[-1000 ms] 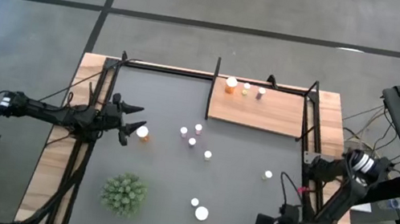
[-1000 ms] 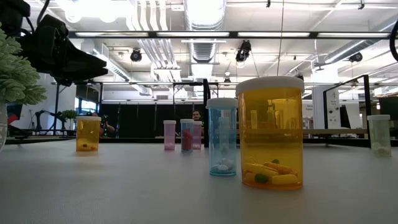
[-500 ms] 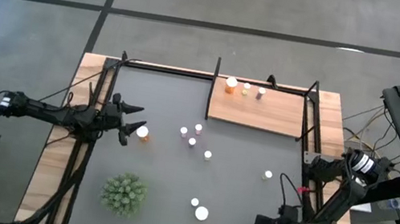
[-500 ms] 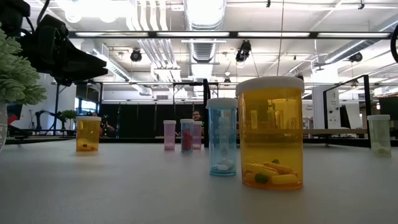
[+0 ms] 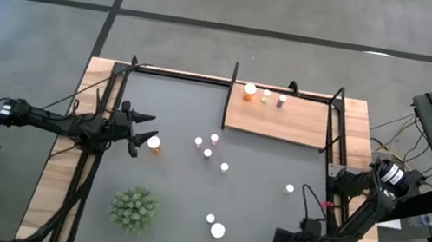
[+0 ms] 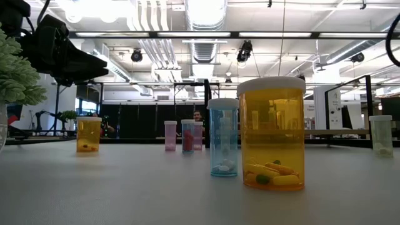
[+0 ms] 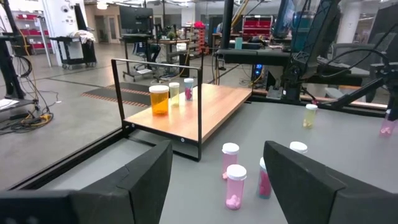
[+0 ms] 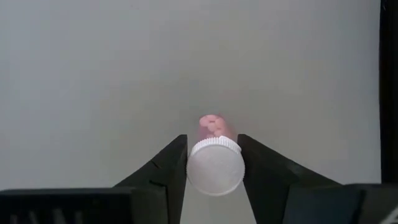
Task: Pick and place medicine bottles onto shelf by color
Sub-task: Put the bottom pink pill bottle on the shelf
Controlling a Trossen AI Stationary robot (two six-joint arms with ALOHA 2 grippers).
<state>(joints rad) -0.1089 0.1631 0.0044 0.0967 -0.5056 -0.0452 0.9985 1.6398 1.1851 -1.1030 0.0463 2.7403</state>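
Observation:
My right gripper (image 5: 284,239) is near the table's front right, shut on a small pink medicine bottle with a white cap (image 8: 214,165); in the high view the gripper hides this bottle. My left gripper (image 5: 143,134) is open and empty, just left of an orange bottle (image 5: 154,142) standing on the dark mat. The light-wood shelf (image 5: 286,122) at the far right carries an orange bottle (image 5: 249,91), a yellowish one (image 5: 266,97) and a blue one (image 5: 281,101), all upright. Several more bottles (image 5: 207,153) stand loose on the mat. My right gripper pinches the pink bottle between its two fingers, which sit on opposite sides of the white cap (image 8: 190,167). The fingers come from above, pointing down. The pink body (image 8: 211,124) shows beyond the cap. Whether the bottle's bottom rests on the mat cannot be told.
A green spiky plant (image 5: 133,209) stands at the front left. A large orange bottle (image 6: 272,134) and a blue one (image 6: 223,137) stand near the front edge. Black frame posts (image 5: 230,97) edge the shelf. The mat (image 5: 271,209) is bare between the loose bottles.
My right gripper has shifted a little toward the table's left edge and closed on the pink bottle.

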